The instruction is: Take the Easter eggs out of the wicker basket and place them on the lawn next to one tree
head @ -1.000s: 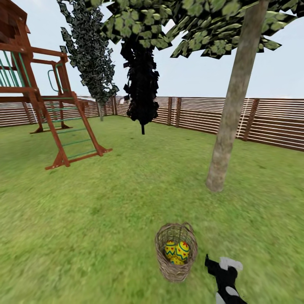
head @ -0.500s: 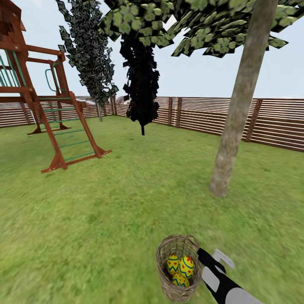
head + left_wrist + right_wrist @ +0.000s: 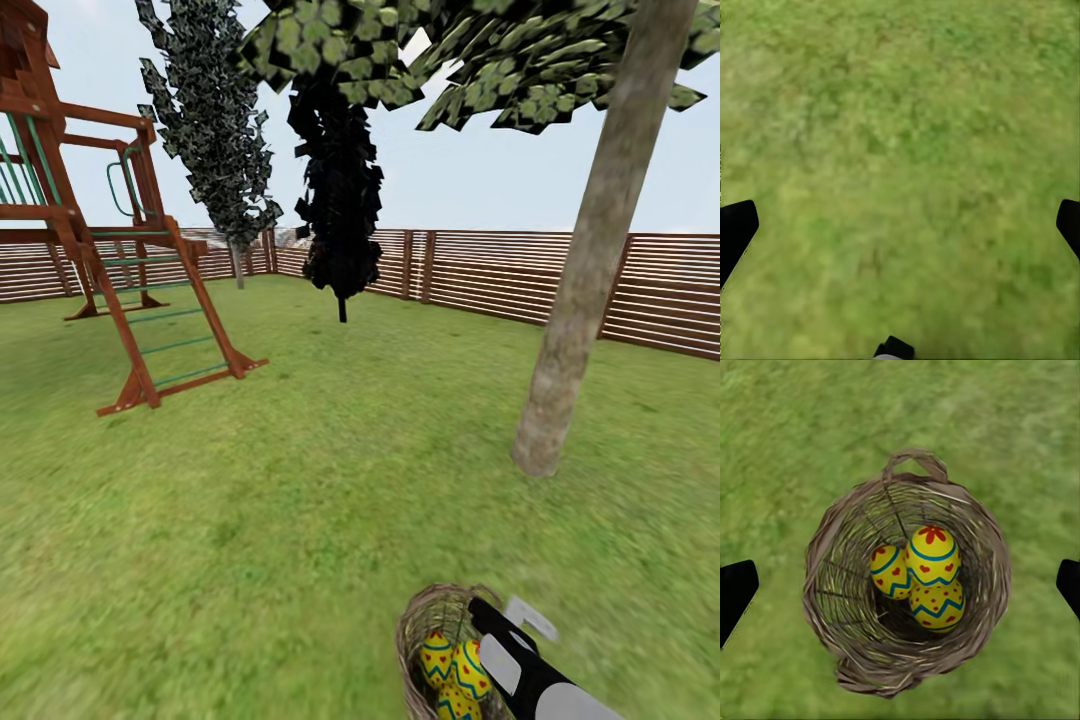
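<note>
The wicker basket point(image 3: 425, 640) stands on the lawn point(image 3: 300, 500) at the head view's lower edge, with three yellow Easter eggs point(image 3: 438, 660) inside it. My right gripper point(image 3: 505, 612) hangs over the basket's right rim. From the right wrist camera, the basket point(image 3: 832, 547) lies straight below, holding the eggs point(image 3: 933, 553) with blue zigzags and red marks. My right gripper point(image 3: 900, 585) is open wide, fingertips point(image 3: 735, 589) at both edges. My left gripper point(image 3: 900, 225) is open over bare grass point(image 3: 900, 112). A tree point(image 3: 585, 290) with a pale trunk stands beyond the basket, to its right.
A red-brown play tower point(image 3: 100, 250) with a ladder stands at the far left. A black conifer point(image 3: 340, 200) and a slatted wooden fence point(image 3: 480, 275) close the back. Open grass lies between the basket and the tree trunk.
My right arm has reached forward from beside the basket to above its right rim. The camera has moved, so the basket and tree now sit lower and further right.
</note>
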